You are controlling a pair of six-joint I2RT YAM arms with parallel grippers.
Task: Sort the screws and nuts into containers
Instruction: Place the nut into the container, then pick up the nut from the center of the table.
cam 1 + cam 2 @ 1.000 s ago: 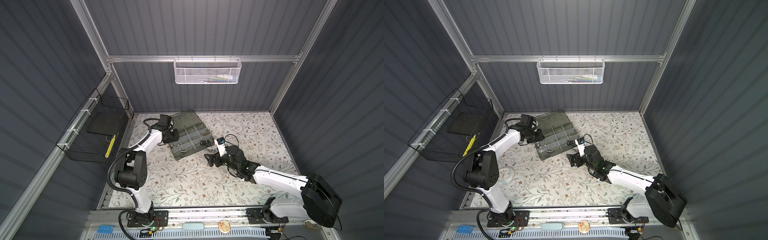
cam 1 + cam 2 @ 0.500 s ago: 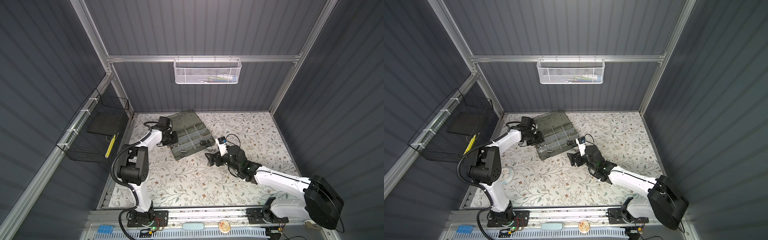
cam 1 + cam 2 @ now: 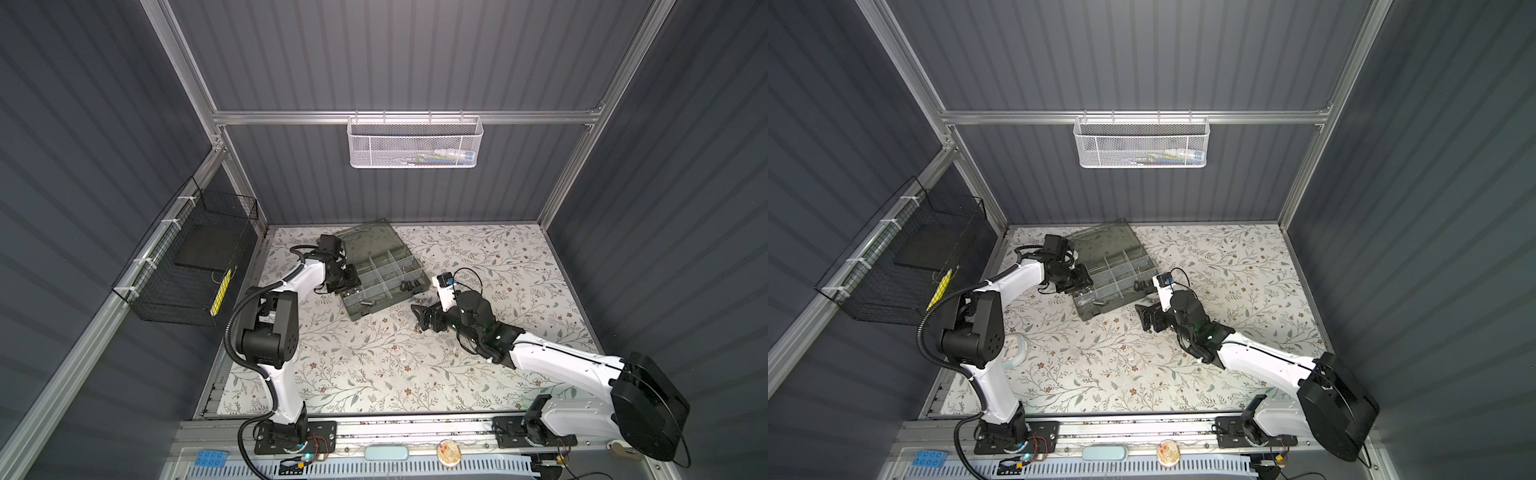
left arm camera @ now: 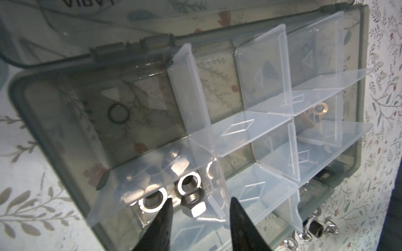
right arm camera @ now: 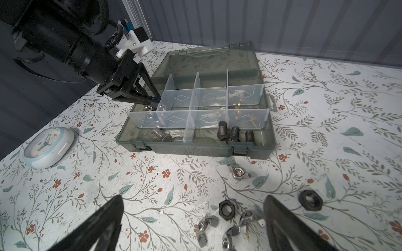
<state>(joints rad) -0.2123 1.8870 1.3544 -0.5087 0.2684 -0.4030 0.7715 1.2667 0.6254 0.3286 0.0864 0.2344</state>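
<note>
The grey-green organizer case (image 5: 189,150) lies open on the flowered table, and its containers are split by clear dividers. My left gripper (image 4: 201,201) hangs open over the middle compartment at the case's left end, also seen in a top view (image 3: 351,279). Three silver hex nuts (image 4: 188,184) lie below it, untouched. Three black screws (image 5: 235,132) and a silver bolt (image 5: 159,134) sit in the front compartments. My right gripper (image 5: 193,197) stands wide open just above loose nuts on the table: a black hex nut (image 5: 227,209), shiny wing nuts (image 5: 206,223) and another black nut (image 5: 310,200).
A single wing nut (image 5: 238,172) lies near the case's front wall. A round white clock (image 5: 46,147) rests on the table beside the left arm's base. A white mesh basket (image 3: 415,143) hangs on the back wall and a black wire basket (image 3: 195,266) on the left wall.
My left gripper's jaws have spread apart over the middle compartment at the case's left end, and a nut now lies free beneath them. The right arm has barely moved.
</note>
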